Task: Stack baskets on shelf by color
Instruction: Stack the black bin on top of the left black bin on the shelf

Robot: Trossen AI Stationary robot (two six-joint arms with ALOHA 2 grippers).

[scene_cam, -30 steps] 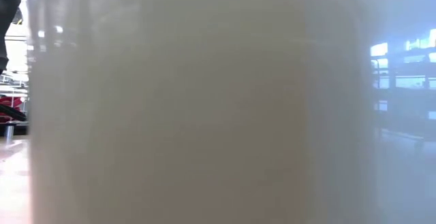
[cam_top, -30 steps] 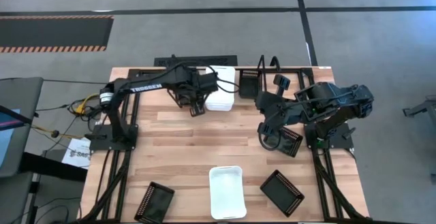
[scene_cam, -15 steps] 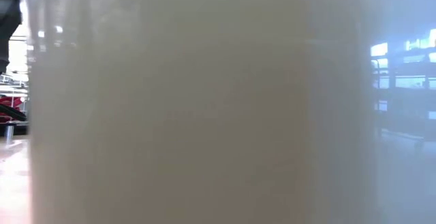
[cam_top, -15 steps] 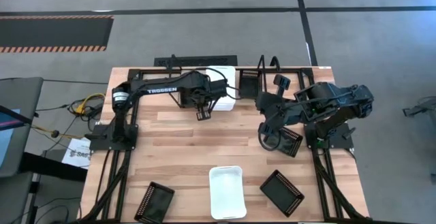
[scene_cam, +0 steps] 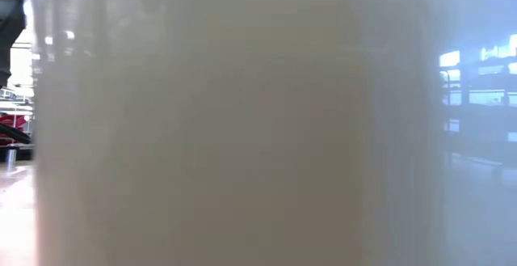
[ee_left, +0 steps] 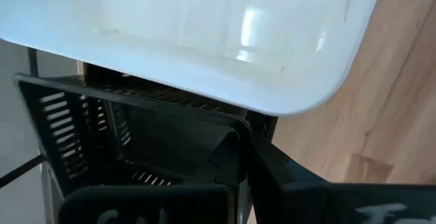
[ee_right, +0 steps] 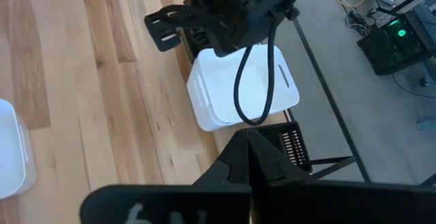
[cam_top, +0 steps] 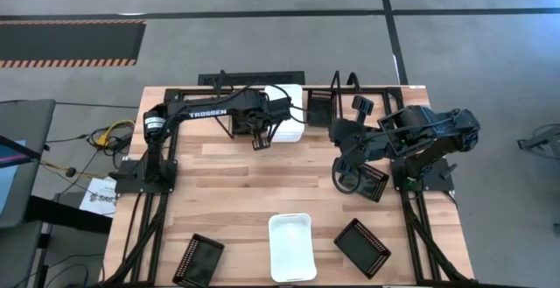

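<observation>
My left gripper [cam_top: 262, 122] reaches over the shelf [cam_top: 254, 80] at the table's far edge, shut on a black mesh basket [ee_left: 102, 135], just left of the stacked white baskets [cam_top: 287, 122]. The stack's rounded corner [ee_left: 300, 94] hangs right over the fingers. Another black basket [cam_top: 319, 104] stands on the shelf to the right of the stack. My right gripper [cam_top: 339, 139] hovers shut over the table's right half, holding nothing that shows. A black basket [cam_top: 372, 183] lies under that arm. My left gripper pinches the black basket's upper rim at its end [ee_left: 228, 125] between the two fingers. The basket stretches away from the fingers, beneath the white stack's corner. What the basket's bottom rests on cannot be told.
One white basket [cam_top: 291, 246] sits at the near edge, and its wall [scene_cam: 242, 120] fills the low view. Black baskets lie near left [cam_top: 199, 257] and near right [cam_top: 361, 246]. The middle of the wood table [cam_top: 262, 183] is bare.
My left arm has stretched toward the table's right, bringing its gripper closer to the white stack. The right arm has kept still.
</observation>
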